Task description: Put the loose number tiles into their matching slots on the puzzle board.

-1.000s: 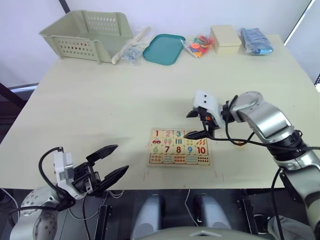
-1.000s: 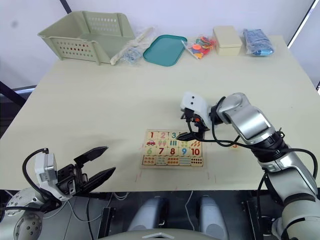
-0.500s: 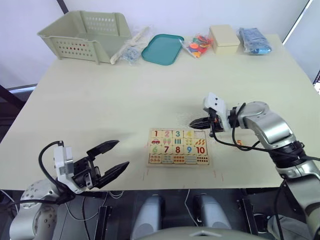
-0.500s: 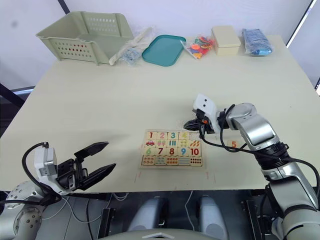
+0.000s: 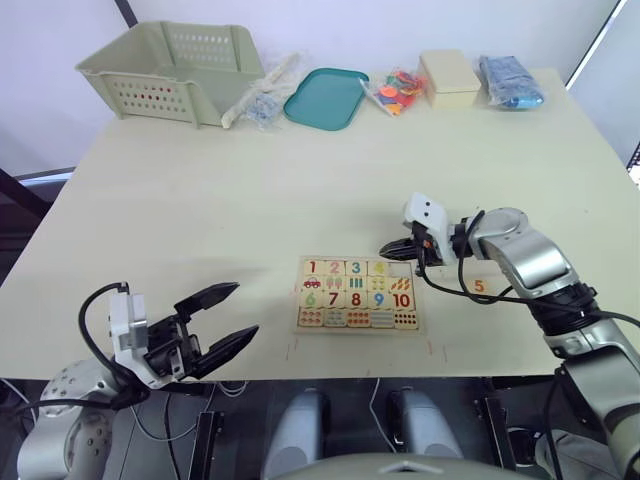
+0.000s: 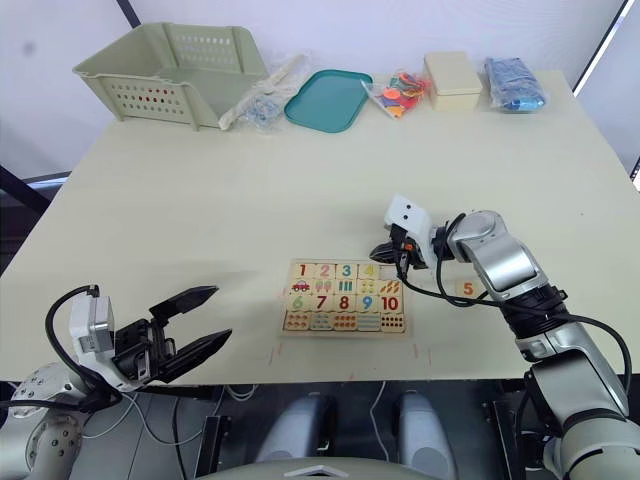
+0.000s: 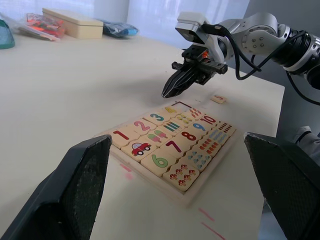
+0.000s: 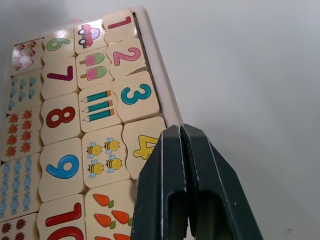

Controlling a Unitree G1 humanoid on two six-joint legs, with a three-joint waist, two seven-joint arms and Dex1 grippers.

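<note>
Left claw spread wide, empty, low at 7 o'clock off bench edge. Puzzle board centre-front: tiles 1–4 seated in top row, fifth slot apparently bare. Right claw pinched tight, empty, just above board's 1 o'clock corner. Tile 5 loose at 3 o'clock.

Risk: low claw clips rim, shifts board, unseats tiles; flat tile may slip from grip.

Pale bench; basket, teal tray at rear; white wall behind.

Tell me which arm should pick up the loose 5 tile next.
The right. Its tool hangs shut and empty at the board's top right corner, a short way from the 5 tile lying on the table to the board's right. The left tool, open, sits near the table's front edge, far across the board.
</note>
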